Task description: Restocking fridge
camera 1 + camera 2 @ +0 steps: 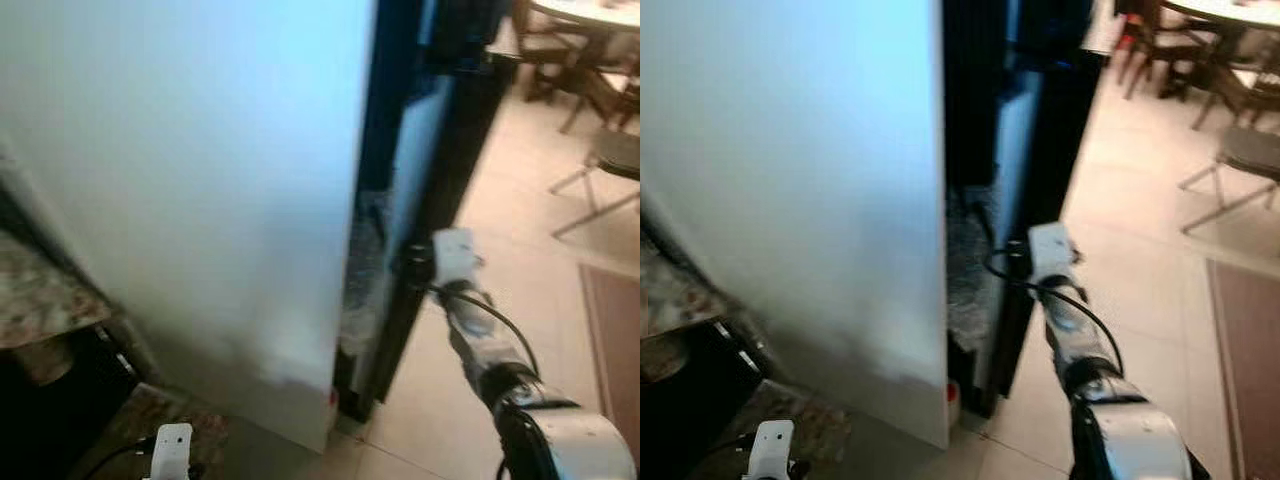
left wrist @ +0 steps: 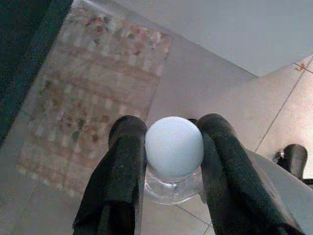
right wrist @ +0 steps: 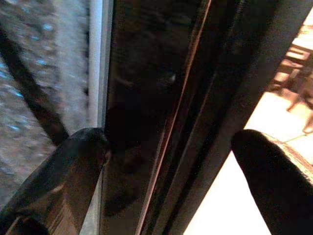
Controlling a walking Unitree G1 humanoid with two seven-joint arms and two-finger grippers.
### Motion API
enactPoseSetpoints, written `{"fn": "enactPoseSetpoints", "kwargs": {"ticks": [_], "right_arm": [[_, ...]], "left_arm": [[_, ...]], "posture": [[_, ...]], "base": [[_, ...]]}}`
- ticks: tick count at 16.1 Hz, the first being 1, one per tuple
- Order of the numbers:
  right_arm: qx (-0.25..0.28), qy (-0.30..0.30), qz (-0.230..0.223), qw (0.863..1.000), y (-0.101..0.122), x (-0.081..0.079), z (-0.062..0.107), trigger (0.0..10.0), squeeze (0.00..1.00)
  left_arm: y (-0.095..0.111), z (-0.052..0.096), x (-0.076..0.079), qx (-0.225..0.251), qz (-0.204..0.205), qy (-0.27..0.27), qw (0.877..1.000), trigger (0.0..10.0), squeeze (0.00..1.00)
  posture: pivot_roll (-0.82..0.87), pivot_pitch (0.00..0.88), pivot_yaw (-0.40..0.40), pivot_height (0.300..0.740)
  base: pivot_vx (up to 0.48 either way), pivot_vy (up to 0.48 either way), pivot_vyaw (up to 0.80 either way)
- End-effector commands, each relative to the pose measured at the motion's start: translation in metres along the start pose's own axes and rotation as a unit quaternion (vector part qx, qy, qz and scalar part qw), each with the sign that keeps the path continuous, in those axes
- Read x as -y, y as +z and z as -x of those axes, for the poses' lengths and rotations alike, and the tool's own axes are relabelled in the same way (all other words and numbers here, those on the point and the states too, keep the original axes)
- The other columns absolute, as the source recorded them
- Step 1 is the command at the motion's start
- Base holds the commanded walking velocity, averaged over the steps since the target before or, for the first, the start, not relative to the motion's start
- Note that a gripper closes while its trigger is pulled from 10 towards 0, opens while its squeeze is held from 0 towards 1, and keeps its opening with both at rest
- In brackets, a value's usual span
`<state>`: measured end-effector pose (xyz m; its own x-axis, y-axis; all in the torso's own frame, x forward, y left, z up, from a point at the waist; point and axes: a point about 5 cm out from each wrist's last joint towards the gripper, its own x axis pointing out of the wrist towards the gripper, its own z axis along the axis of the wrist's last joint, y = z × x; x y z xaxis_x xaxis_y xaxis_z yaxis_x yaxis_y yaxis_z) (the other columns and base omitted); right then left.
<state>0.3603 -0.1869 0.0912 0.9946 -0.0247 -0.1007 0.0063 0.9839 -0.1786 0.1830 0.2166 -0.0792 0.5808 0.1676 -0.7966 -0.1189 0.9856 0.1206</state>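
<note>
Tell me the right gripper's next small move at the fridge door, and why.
Probably close the right gripper on the dark fridge door edge, then pull. Its fingers sit open on either side of that edge, and the door stands only slightly ajar. The left gripper already holds a white-capped bottle, so the door needs opening wider first.

No text, label, brand, number or sign could be read anywhere: the frames were blurred, and the fridge (image 1: 200,200) side, its dark door (image 1: 440,150) and the patterned rug (image 2: 93,93) bore no legible writing.
</note>
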Motion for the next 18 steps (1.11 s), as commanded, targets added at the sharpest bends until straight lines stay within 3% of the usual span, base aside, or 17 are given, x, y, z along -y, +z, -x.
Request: {"fn": "enactPoseSetpoints", "kwargs": {"ticks": [1, 6, 9, 11, 13, 15, 18], "right_arm": [[-0.014, -0.106, -0.017, 0.994, -0.006, 0.041, 0.005, 10.0, 0.00], [-0.055, -0.196, 0.017, 0.979, -0.036, 0.065, 0.027, 10.0, 0.00], [-0.121, -0.238, -0.008, 0.964, -0.069, 0.073, 0.049, 10.0, 0.00], [-0.161, -0.245, -0.011, 0.956, -0.087, 0.071, 0.060, 10.0, 0.00], [-0.225, -0.249, -0.054, 0.941, -0.115, 0.065, 0.082, 10.0, 0.00], [-0.274, -0.203, -0.064, 0.938, -0.135, 0.051, 0.096, 10.0, 0.00], [-0.368, -0.114, -0.055, 0.921, -0.170, 0.022, 0.129, 10.0, 0.00]], "left_arm": [[0.000, 0.000, -0.002, -0.006, -0.008, 0.001, 1.000, 10.0, 0.00], [0.000, 0.000, -0.003, -0.006, -0.008, 0.000, 1.000, 10.0, 0.00], [-0.001, 0.000, -0.004, -0.007, -0.013, 0.000, 1.000, 10.0, 0.00], [-0.001, 0.000, -0.004, -0.008, -0.015, -0.001, 1.000, 10.0, 0.00], [-0.002, 0.000, -0.004, -0.008, -0.016, -0.003, 1.000, 10.0, 0.00], [-0.002, 0.000, -0.004, -0.008, -0.014, -0.004, 1.000, 10.0, 0.00], [-0.002, 0.000, -0.003, -0.010, -0.013, -0.005, 1.000, 10.0, 0.00]], "posture": [[0.02, 0.000, -0.014, 0.740], [0.03, 0.000, -0.014, 0.740], [0.02, 0.000, -0.001, 0.740], [0.02, 0.000, 0.000, 0.740], [0.02, 0.000, 0.000, 0.740], [0.02, 0.000, 0.003, 0.740], [0.02, 0.000, 0.000, 0.740]], "base": [[0.000, 0.000, 0.00], [0.000, 0.000, 0.00], [0.000, 0.000, 0.00], [0.000, 0.000, 0.00], [0.000, 0.000, 0.00], [0.000, 0.000, 0.00], [0.000, 0.000, 0.00]]}}
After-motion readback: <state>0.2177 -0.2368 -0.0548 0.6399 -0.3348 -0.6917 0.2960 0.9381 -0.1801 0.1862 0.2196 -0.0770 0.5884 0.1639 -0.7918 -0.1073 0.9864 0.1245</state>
